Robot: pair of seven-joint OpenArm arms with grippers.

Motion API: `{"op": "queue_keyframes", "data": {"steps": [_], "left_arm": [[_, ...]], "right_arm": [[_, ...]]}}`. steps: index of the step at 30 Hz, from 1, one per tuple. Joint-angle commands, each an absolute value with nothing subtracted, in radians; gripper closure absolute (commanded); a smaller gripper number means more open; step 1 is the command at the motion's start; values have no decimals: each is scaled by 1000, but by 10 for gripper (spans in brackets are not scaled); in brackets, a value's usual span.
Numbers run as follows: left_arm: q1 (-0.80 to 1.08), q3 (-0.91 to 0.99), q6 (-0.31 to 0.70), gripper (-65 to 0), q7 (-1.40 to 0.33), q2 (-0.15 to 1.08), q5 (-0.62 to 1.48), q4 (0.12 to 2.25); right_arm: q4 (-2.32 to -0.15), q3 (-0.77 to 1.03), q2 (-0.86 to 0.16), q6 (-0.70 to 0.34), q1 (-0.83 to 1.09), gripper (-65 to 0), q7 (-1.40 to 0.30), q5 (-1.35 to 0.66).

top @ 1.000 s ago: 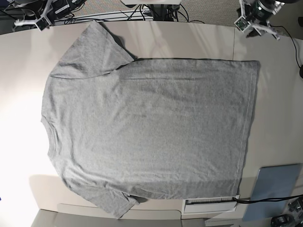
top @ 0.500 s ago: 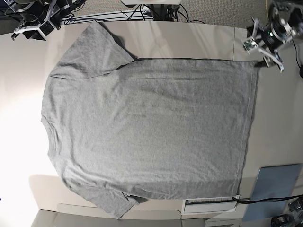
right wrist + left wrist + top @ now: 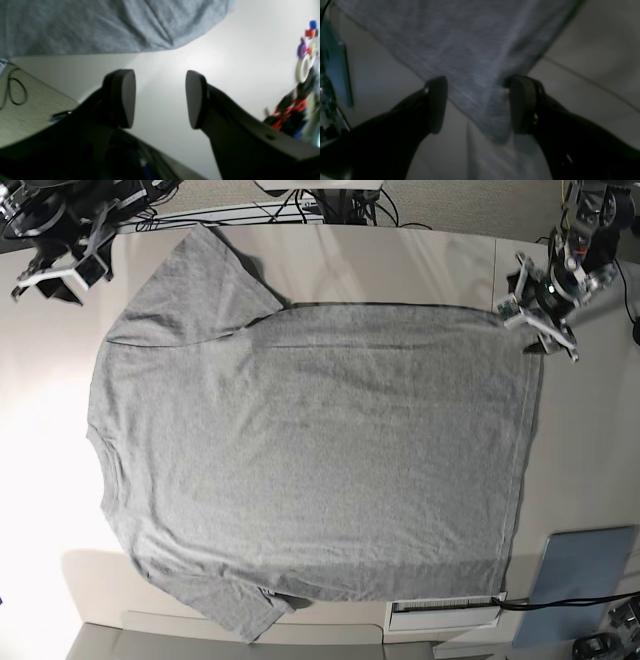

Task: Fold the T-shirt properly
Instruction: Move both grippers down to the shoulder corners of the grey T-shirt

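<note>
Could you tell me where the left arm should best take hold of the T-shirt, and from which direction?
Grip the T-shirt at its hem corner, coming from outside the cloth. The shirt lies flat, and that corner already points between the open left tool, so sliding one finger under looks easiest.

T-shirt [image 3: 310, 450] flat on table [image 3: 580, 440], left pincer [image 3: 538, 320] over corner

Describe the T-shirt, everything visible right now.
The T-shirt is heather-grey knit, short-sleeved, lying flat and unfolded on the pale table, plain side up, neck toward the base view's left, hem to its right. One sleeve juts toward the far edge, the other hangs off the near edge. The open left gripper straddles a hem corner; whether it touches is unclear. The open right gripper is off the sleeve.
</note>
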State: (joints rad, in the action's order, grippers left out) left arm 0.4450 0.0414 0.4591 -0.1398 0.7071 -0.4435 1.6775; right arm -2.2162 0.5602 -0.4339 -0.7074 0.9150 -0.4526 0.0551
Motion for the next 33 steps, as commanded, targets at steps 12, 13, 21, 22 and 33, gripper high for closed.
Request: {"op": "queue_keyframes", "data": {"steps": [12, 13, 21, 22, 33], "left_arm": [[415, 42, 565, -280, -108, 723, -454, 1610], [415, 42, 576, -241, -93, 723, -455, 1608], [416, 42, 612, 0, -86, 720, -502, 1608], [416, 42, 612, 0, -86, 720, -502, 1608], [416, 42, 616, 0, -90, 715, -502, 1608]], "right_arm": [[-2223, 569, -546, -698, 922, -316, -432, 53], [-2223, 569, -546, -698, 922, -316, -433, 54], [-2223, 528, -578, -698, 922, -316, -371, 186], [-2223, 501, -593, -698, 922, -316, -366, 217], [-2024, 118, -663, -698, 726, -315, -361, 443]]}}
